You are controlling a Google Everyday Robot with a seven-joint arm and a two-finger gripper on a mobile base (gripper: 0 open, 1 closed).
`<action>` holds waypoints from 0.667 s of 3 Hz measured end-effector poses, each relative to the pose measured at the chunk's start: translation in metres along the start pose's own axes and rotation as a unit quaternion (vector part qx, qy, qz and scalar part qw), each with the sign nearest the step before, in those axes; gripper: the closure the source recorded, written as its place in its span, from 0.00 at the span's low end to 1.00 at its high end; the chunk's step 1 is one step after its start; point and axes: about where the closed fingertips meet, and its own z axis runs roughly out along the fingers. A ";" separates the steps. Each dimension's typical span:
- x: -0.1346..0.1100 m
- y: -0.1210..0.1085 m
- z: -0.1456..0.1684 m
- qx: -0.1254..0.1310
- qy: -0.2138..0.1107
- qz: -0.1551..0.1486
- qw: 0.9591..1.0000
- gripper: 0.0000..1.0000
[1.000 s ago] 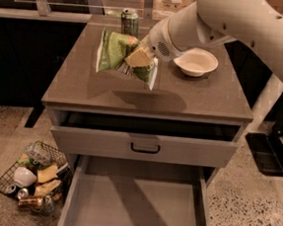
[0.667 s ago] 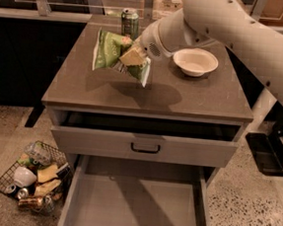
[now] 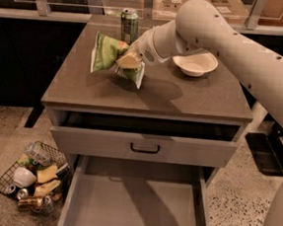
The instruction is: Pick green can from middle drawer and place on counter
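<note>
A crumpled green foil snack bag (image 3: 107, 51) hangs just above the left middle of the counter (image 3: 192, 97). My gripper (image 3: 128, 61) is starting to open on the bag's right part, with tan fingers (image 3: 129, 60) still at the foil. The arm reaches in from the upper right. The middle drawer (image 3: 133, 208) is pulled out wide below, showing a plain grey floor with nothing in it.
An upright green-and-silver drink can (image 3: 129, 26) stands at the counter's back, close behind the bag. A white bowl (image 3: 195, 64) sits right of my wrist. The top drawer front with a black handle (image 3: 145, 148) is slightly open. A wire basket of trash (image 3: 32, 177) lies on the floor left.
My gripper has carried the bag to the left and slightly lower over the counter. The arm has swung further in over the bowl.
</note>
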 end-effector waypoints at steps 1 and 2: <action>0.000 0.002 0.003 -0.002 0.000 0.000 1.000 0.54; -0.001 0.003 0.005 -0.004 0.000 -0.001 1.000 0.30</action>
